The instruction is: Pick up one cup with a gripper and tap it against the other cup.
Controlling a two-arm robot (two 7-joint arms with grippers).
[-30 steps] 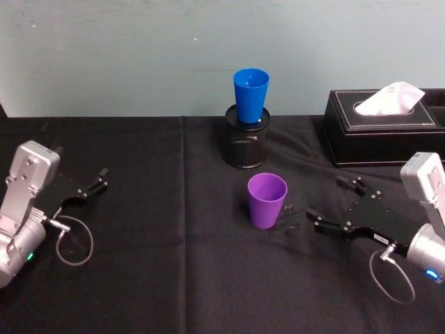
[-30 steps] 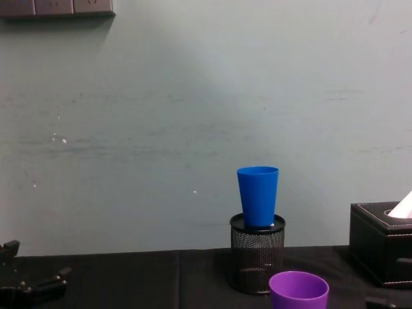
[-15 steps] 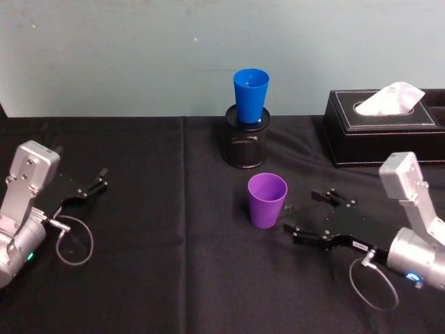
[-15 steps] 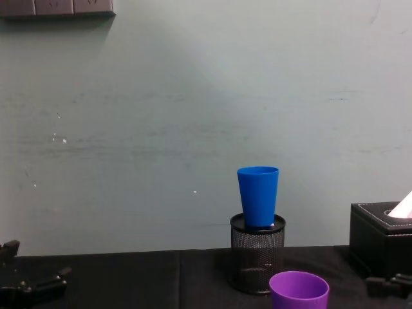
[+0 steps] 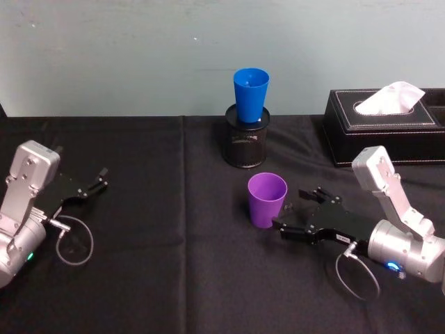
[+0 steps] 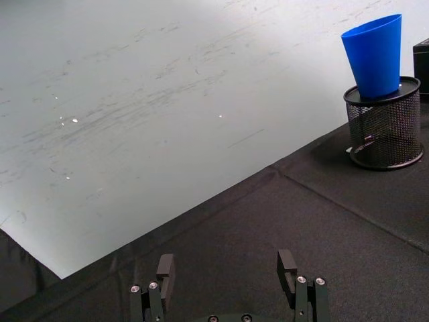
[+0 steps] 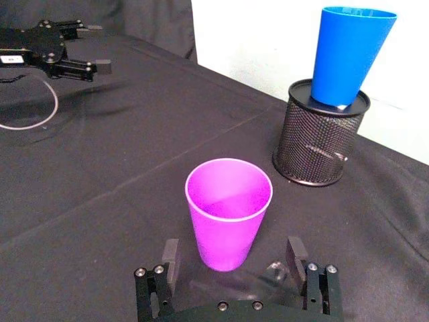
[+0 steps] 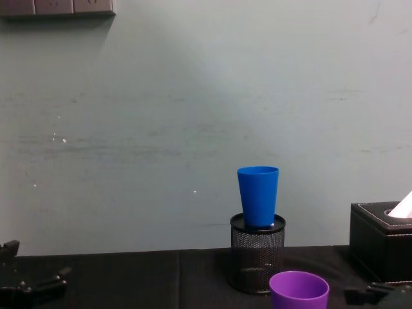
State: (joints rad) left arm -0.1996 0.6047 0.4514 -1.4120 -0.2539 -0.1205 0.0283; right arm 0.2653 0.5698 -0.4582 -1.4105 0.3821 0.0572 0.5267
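Purple cup and right gripper. The cup stands upright, mouth up, on the black tablecloth near the middle of the table, in front of the blue cup. The gripper lies just to the cup's right with its tips at the cup's base. In the right wrist view its 2 fingers are spread wide, 1 on each side of the lower wall, with a gap showing on both sides, so the cup is not clasped. The right arm reaches in from the table's right edge, low over the cloth. Its silver link is angled up and back, and the black clamp points left toward the cup.

The blue cup stands upright on top of a black mesh holder by the wall, well apart from the purple cup. A black tissue box sits to the holder's right. The left gripper rests at the table's left side, fingers parted and holding nothing.
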